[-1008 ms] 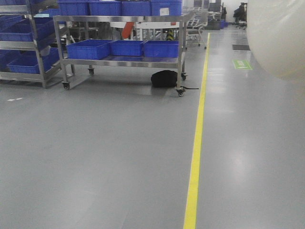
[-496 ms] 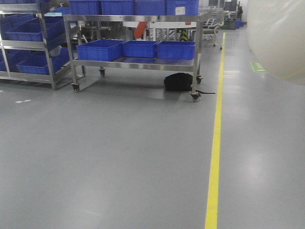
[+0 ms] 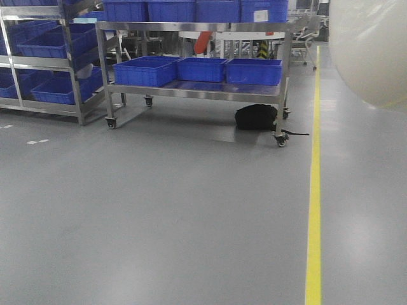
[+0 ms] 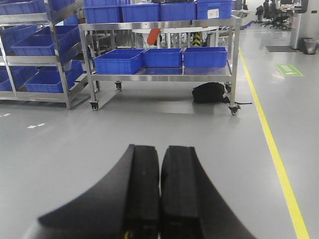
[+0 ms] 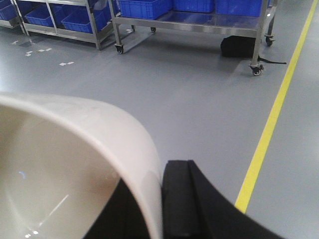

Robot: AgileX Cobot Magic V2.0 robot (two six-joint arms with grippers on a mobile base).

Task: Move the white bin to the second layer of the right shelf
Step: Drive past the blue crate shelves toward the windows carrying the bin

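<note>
My right gripper point(image 5: 155, 185) pinches the white bin point(image 5: 70, 149) by its rim, one finger inside and one outside, holding it above the grey floor. My left gripper point(image 4: 160, 184) is pressed together, empty. Ahead stands a steel cart point(image 3: 191, 92) carrying blue crates point(image 3: 146, 70).

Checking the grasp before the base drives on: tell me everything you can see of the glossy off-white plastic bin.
The glossy off-white plastic bin is smooth, with a rounded rim and plain curved walls. The part of its interior in view is bare, with small light reflections. It hangs above the grey floor, its wall clamped in the black right gripper, with one finger against the outside. In the front view its rounded body fills the upper right corner, close and blurred. No handles or marks show, and much of it is out of frame.
</note>
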